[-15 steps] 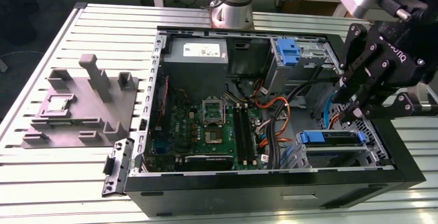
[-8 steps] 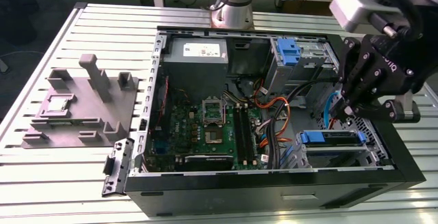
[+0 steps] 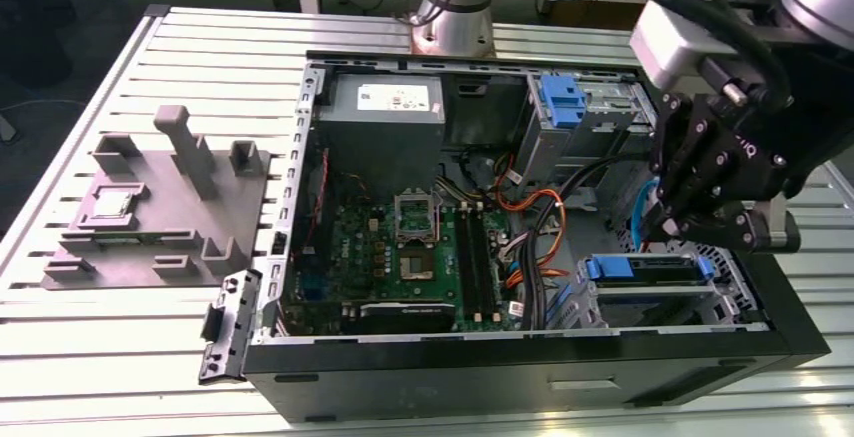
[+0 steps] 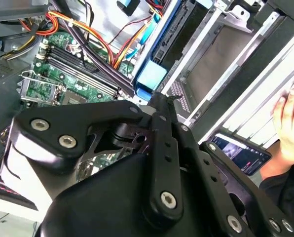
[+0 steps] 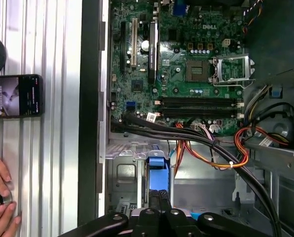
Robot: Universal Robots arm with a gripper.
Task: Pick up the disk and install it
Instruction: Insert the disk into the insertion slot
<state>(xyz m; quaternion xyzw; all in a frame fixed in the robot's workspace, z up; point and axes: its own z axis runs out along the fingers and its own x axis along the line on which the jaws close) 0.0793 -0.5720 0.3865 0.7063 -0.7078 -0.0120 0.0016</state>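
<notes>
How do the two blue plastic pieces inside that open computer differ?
In the exterior view, the upper blue piece runs up-down in its metal cage; the lower blue piece lies crosswise on its bay. The pincer hangs close to the lower blue piece, away from the upper one. Both are bright blue plastic.

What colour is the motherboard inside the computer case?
Green; the motherboard shows best in the first wrist view.

An open black computer case (image 3: 534, 372) lies on the slatted bench (image 3: 120, 377), its green motherboard (image 3: 400, 257) exposed and a grey power supply (image 3: 387, 102) in one corner. Toward the bench's edge on the exterior view's left sits a grey fixture plate (image 3: 134, 247). A phone (image 5: 14, 96) lies just beside the case.
</notes>
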